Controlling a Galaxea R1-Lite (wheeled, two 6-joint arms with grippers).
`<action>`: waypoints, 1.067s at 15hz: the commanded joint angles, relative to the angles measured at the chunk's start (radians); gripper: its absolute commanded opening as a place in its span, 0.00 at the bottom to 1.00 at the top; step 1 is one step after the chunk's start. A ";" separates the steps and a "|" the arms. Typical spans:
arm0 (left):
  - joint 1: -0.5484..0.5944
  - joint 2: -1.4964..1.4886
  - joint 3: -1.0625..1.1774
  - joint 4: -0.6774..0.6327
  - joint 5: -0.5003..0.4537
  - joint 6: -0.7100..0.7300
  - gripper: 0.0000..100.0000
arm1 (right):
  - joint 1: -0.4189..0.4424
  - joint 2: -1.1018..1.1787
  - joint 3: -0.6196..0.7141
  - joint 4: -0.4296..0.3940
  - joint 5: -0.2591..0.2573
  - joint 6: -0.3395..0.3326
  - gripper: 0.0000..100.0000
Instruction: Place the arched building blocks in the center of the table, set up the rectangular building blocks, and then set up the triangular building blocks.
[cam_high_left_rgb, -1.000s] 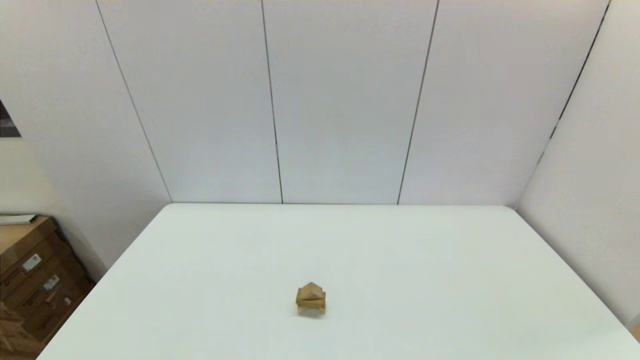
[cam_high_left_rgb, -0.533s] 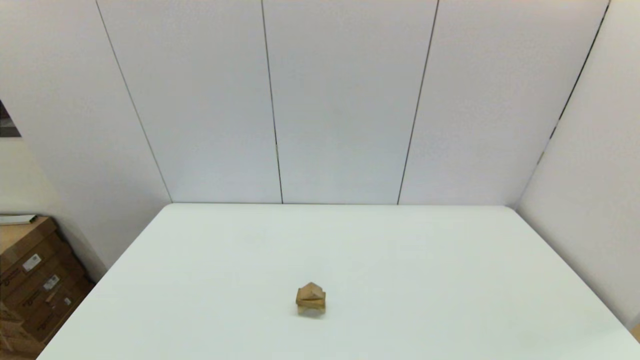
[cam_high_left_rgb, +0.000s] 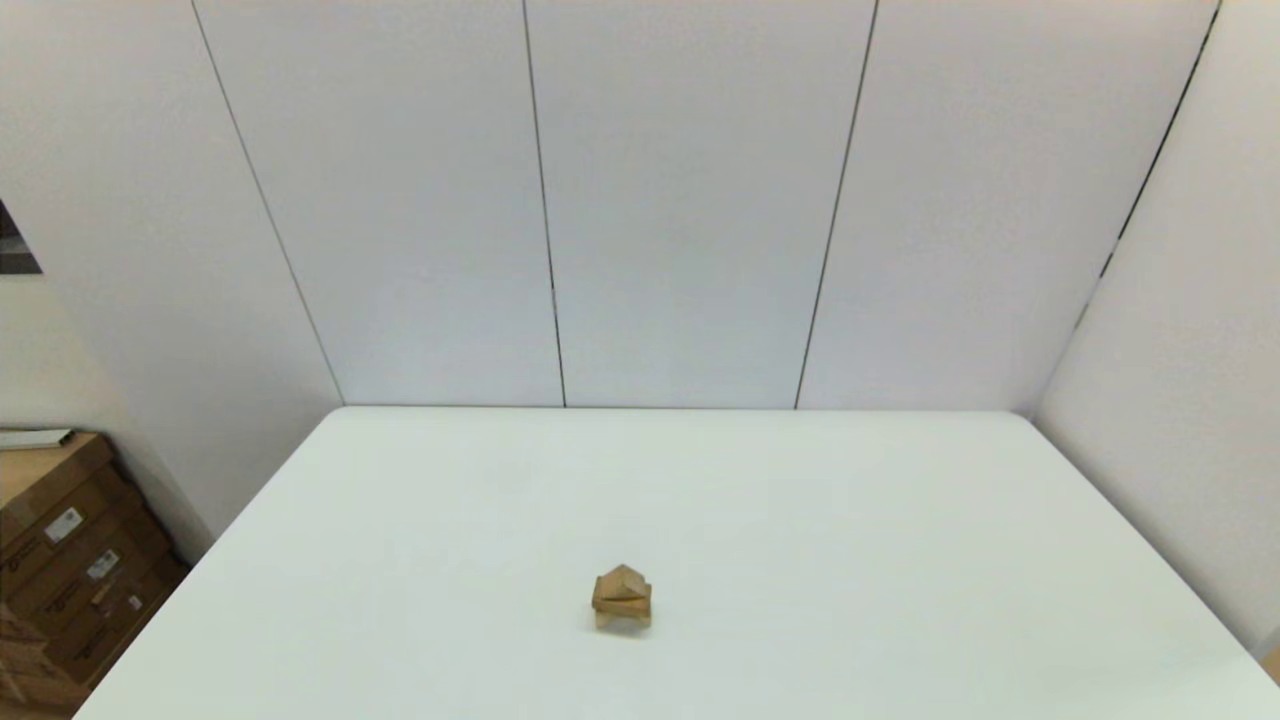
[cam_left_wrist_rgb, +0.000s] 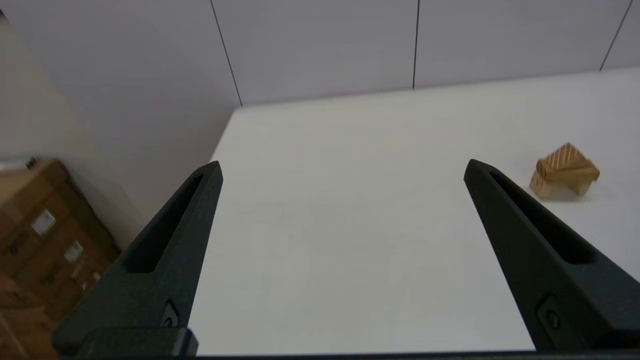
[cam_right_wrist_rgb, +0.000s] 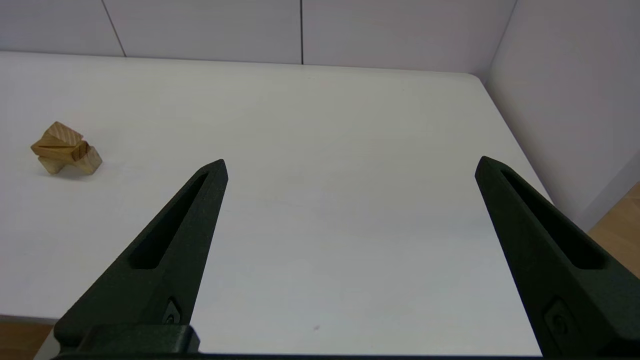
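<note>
A small stack stands near the middle of the white table (cam_high_left_rgb: 800, 520). The arched block (cam_high_left_rgb: 622, 621) is at the bottom, resting on its two legs. The darker rectangular block (cam_high_left_rgb: 621, 598) lies flat on it. The triangular block (cam_high_left_rgb: 623, 578) sits on top, peak up. The left wrist view shows the triangular block (cam_left_wrist_rgb: 562, 156) and the rectangular block (cam_left_wrist_rgb: 570, 173) off to one side, and the right wrist view shows the same stack (cam_right_wrist_rgb: 65, 149). My left gripper (cam_left_wrist_rgb: 343, 165) and right gripper (cam_right_wrist_rgb: 352, 161) are both open and empty, drawn back over the table's near edge, out of the head view.
Cardboard boxes (cam_high_left_rgb: 60, 560) are stacked on the floor beyond the table's left edge. White wall panels (cam_high_left_rgb: 690, 200) close off the back, and a side wall (cam_high_left_rgb: 1200, 400) runs along the right edge.
</note>
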 joint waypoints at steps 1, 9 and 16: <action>0.000 0.002 0.004 -0.005 0.008 -0.058 1.00 | 0.000 0.001 0.000 0.002 0.001 -0.002 1.00; 0.000 0.002 0.004 -0.005 0.008 -0.075 1.00 | 0.000 0.001 0.000 0.002 0.000 0.000 1.00; 0.000 0.002 0.004 -0.005 0.008 -0.075 1.00 | 0.000 0.001 -0.001 0.000 -0.025 0.020 1.00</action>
